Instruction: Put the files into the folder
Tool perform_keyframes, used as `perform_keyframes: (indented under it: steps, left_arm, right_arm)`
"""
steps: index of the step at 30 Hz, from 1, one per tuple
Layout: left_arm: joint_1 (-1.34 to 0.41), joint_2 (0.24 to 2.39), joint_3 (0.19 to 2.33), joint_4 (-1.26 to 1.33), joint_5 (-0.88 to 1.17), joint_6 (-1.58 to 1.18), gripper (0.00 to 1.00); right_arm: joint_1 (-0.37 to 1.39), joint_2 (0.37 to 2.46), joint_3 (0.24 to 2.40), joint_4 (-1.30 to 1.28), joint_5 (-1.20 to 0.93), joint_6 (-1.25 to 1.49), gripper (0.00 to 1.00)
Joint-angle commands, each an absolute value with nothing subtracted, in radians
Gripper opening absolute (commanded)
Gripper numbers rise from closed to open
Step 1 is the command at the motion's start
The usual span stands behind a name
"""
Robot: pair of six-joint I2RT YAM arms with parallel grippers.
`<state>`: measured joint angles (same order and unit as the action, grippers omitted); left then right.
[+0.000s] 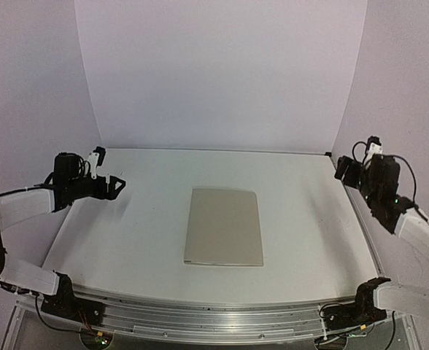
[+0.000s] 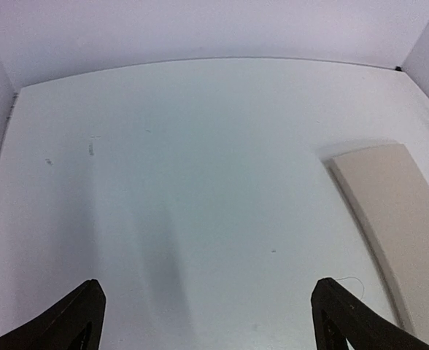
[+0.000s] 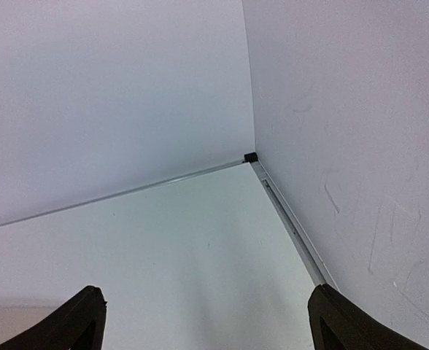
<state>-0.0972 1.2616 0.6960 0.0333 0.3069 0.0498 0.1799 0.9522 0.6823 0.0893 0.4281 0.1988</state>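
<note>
1. Folder [image 1: 223, 227] lies closed, flat on the table [image 1: 309, 219], well right of the left claw [image 1: 117, 186], well left of the right claw [image 1: 343, 170].
2. Left claw: jaws wide, holding nothing.
3. Right claw: jaws wide, holding nothing.

A folder [image 1: 223, 227] of smooth, matt beige card lies on a table [image 1: 127, 240] with a smooth, matt white top. A rail [image 1: 214, 317] of brushed silvery metal edges it. The left gripper [image 2: 211, 324] and right gripper [image 3: 207, 321] look like matt black plastic.
</note>
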Motion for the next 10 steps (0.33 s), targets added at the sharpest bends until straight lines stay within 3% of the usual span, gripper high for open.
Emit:
perform_keyframes:
  steps: [1,5,10]
  left_arm:
    - [-0.044,1.145,0.400,0.476,0.175,0.108,1.00]
    - [-0.040,1.098,0.266,0.591,0.121,0.084,0.97]
    - [-0.040,1.071,0.217,0.623,0.107,0.002,0.97]
  right_arm:
    - [0.187,0.807,0.322,0.468,0.456,0.092,0.98]
    - [0.188,0.702,0.142,0.571,0.454,0.098,0.98]
    - [0.188,0.690,0.095,0.588,0.457,0.099,0.98]
